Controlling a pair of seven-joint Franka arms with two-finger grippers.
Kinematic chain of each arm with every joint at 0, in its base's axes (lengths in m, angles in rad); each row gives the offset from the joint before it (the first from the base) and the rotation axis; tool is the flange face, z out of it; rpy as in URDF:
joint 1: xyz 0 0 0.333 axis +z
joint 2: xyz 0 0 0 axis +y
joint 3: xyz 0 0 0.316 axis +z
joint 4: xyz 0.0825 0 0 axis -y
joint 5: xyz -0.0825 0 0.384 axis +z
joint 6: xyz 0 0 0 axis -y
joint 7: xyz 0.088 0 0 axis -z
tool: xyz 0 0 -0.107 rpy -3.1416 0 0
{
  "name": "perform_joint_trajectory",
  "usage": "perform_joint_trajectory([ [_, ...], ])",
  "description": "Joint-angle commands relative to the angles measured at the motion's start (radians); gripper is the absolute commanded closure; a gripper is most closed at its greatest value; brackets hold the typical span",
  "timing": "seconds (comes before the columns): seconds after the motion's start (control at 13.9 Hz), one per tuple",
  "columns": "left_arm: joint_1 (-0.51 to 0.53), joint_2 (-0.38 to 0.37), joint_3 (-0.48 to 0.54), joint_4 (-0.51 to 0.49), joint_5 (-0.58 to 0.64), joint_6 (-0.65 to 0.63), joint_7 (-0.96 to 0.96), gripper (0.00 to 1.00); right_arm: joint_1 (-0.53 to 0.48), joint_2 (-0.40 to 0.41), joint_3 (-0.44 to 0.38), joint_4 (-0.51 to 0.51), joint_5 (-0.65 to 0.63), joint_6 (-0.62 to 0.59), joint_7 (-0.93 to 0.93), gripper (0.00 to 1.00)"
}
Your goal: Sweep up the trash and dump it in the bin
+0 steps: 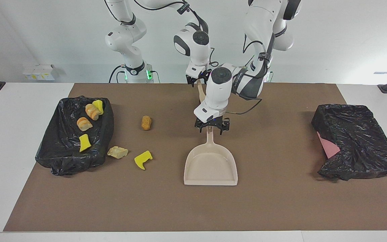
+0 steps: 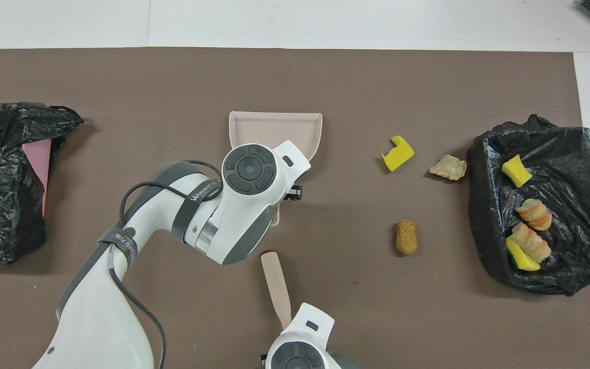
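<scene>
1. I read clock positions off the facing view, with the dustpan as the dial's centre. Its handle points to twelve o'clock and its open mouth to six.
2. The left gripper sits right down at the top of that handle. It has not clamped on yet.
3. The right gripper is at twelve o'clock, closed on the end of the brush, whose bristled head slopes down to the mat.
4. Three pieces of the trash lie loose on the mat: an orange-tan lump at ten o'clock, and a yellow foam piece and a pale chunk at nine.
5. The other four pieces already lie in the black-lined bin, also at nine o'clock, just beside the pale chunk.
6. A second black bag sits well apart at three o'clock.
7. As I judge it, the step in hand is securing both tools. I would confirm a square, firm hold on the dustpan handle before lifting, since a grip so high on a long handle may let the pan swing.
8. The mouth then needs turning toward nine o'clock, with its lip flat on the mat near the yellow piece.
9. Brush strokes should be low and short, driving scraps into the pan rather than scattering them.
</scene>
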Motion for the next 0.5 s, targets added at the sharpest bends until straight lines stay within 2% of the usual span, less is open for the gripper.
perform_joint_trajectory([
  [0.0, -0.007, -0.002, 0.010, -0.002, 0.027, 0.024, -0.007, 1.00, 0.001, -0.004, -0.002, -0.001, 0.024, -0.027, 0.067, 1.00],
  [0.22, 0.002, -0.005, 0.010, 0.002, 0.032, 0.021, -0.006, 1.00, -0.014, -0.071, -0.007, 0.005, 0.019, -0.096, 0.079, 1.00],
  [0.43, 0.013, -0.029, 0.023, 0.010, 0.035, 0.014, -0.001, 1.00, -0.094, -0.173, -0.008, 0.005, -0.014, -0.197, 0.081, 1.00],
])
